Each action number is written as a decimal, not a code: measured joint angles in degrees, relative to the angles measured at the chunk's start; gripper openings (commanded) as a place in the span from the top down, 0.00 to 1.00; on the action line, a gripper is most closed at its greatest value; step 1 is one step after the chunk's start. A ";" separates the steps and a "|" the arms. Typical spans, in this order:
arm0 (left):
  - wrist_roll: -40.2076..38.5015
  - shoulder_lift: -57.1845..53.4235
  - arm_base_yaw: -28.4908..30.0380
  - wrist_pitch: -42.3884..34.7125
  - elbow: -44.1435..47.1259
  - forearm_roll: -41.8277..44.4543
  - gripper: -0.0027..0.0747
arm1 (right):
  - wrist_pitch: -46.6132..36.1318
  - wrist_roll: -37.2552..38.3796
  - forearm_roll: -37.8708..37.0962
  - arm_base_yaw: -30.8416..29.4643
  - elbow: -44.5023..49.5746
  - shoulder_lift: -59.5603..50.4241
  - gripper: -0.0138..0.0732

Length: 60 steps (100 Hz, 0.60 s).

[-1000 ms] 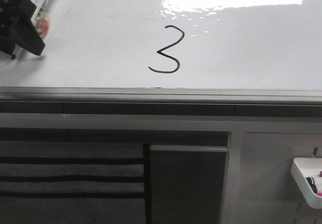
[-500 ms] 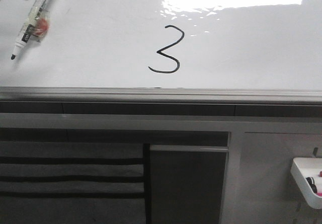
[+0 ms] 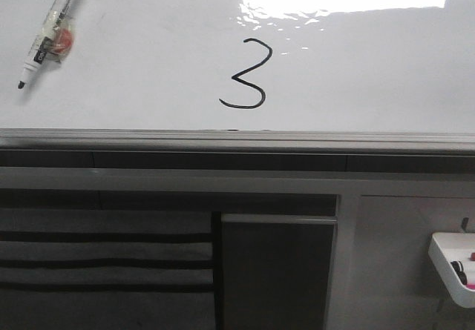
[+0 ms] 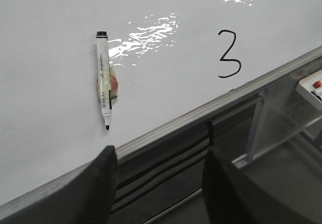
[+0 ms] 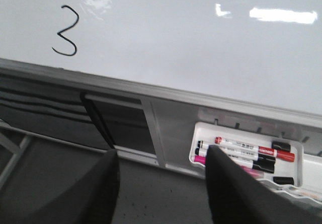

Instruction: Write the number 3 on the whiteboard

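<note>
Now the number 3 stands finished on the whiteboard, near the middle of its lower half, just above the grey edge rail. Both of my hands are empty. The left hand hangs below the rail with its fingers spread wide; the right hand is likewise wide open, hovering over the small white tray of spare markers.

What matters next is the marker: it lies flat on the board well to the left of the digit, cap end toward the board's far side, tip pointing back toward the rail, its long axis slightly tilted. It sits directly ahead of my left hand, far nearer than my right.

A second ago my left hand was over the marker; it has since withdrawn from the front view, leaving the marker where it lies.

I judge the writing complete.
</note>
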 measured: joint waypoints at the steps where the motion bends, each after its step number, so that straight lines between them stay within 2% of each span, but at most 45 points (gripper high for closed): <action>1: 0.00 -0.85 0.00 -0.32 0.52 -0.06 0.61 | -0.70 -0.02 0.00 0.00 0.72 -0.82 0.45; 11: 0.00 -5.84 0.00 -6.08 7.51 0.03 0.70 | -5.73 0.51 -0.08 0.00 5.59 -6.25 0.45; 18: -0.10 -8.27 0.00 -10.75 11.88 0.03 0.77 | -9.04 0.49 -0.08 0.00 8.68 -9.49 0.50; 47: -0.21 -9.79 0.00 -26.29 22.17 -2.21 0.99 | -19.09 0.49 -0.56 0.00 17.90 -15.33 0.93; 60: -0.31 -9.79 0.00 -30.18 22.79 -2.43 0.99 | -20.91 0.60 -0.92 0.00 19.29 -15.42 0.93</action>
